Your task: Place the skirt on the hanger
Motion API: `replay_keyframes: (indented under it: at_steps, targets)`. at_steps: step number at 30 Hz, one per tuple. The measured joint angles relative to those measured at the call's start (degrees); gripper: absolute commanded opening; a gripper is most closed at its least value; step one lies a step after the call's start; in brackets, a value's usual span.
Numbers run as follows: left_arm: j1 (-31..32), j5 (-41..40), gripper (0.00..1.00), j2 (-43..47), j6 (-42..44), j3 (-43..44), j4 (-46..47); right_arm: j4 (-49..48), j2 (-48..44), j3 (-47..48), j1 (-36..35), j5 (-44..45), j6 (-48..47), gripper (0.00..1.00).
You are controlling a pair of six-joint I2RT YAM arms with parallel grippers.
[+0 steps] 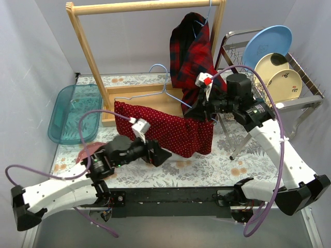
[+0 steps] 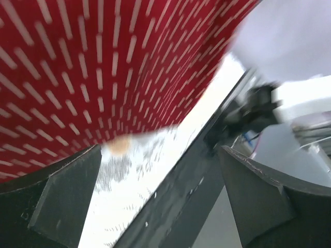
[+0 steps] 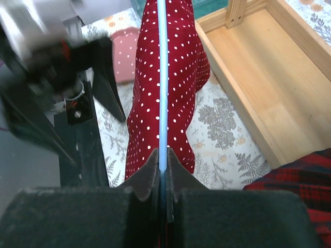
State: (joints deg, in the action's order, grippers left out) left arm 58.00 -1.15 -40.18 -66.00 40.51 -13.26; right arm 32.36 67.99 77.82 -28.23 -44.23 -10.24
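Top external view: we see the red polka-dot skirt (image 1: 170,129) held up above the middle of the floral surface (image 1: 207,168), in front of the wooden rack (image 1: 83,41). The light blue hanger (image 1: 164,85) rises behind the skirt's upper edge, hook up. Right gripper (image 1: 200,110) sits at the skirt's right end, below a plaid garment (image 1: 194,57) hanging on the rack. In the right wrist view its fingers (image 3: 150,168) are clamped together on the hanger's thin blue bar (image 3: 162,77), which runs along the middle of the skirt (image 3: 170,93). We cannot tell if the cloth wraps the bar. Left gripper (image 1: 156,154) is at the skirt's near edge. In the left wrist view its fingers (image 2: 62,201) stand wide apart with nothing between them, the skirt (image 2: 93,72) just above. A teal tray (image 1: 72,111) sits far left, a dish rack (image 1: 305,98) far right.
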Motion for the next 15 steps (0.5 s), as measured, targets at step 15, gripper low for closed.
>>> replay_keyframes:
  at_steps: [15]
  targets:
    - [25.29, -30.86, 0.91, -29.73, -2.47, 8.07, 7.28, -6.62, 2.56, 0.68, 0.0, 0.2, 9.9, 0.01]
